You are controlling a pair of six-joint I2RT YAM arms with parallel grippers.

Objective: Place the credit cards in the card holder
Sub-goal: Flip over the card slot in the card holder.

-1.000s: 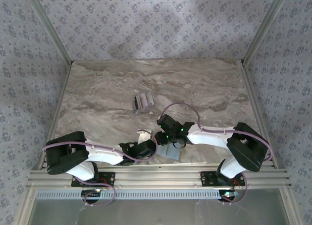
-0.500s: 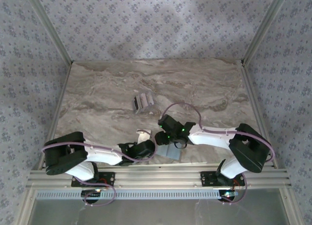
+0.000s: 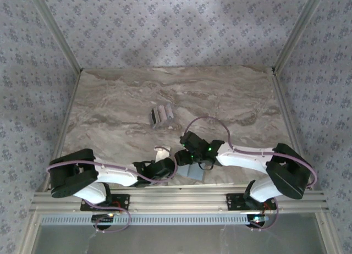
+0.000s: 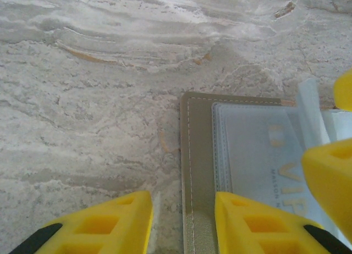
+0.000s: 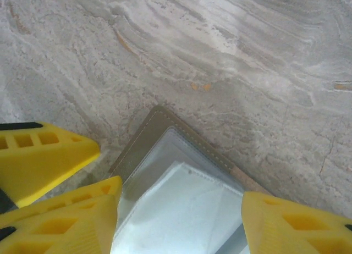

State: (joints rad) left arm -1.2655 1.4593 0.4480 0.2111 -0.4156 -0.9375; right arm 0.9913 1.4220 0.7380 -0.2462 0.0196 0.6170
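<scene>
Grey-tan card holder [image 4: 198, 171]; yellow fingers [image 4: 137, 221]; marbled grey-beige table [image 4: 110, 72]; credit cards [image 3: 163, 114] dark, silver-white.

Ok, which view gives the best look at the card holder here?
Left wrist: the card holder lies close up at the lower right, with its stitched edge and clear pocket sharp. The right wrist view catches one corner of it, seen from the other side. Top external shows it as a small grey patch without detail.

right tool [image 5: 181, 194] jaws spread wider above card holder [image 5: 142, 147], right arm [image 3: 286, 174] elbow shifted outward and nearer the bench [image 3: 110, 100] front edge, left tool [image 4: 181, 216] apparently opened slightly
</scene>
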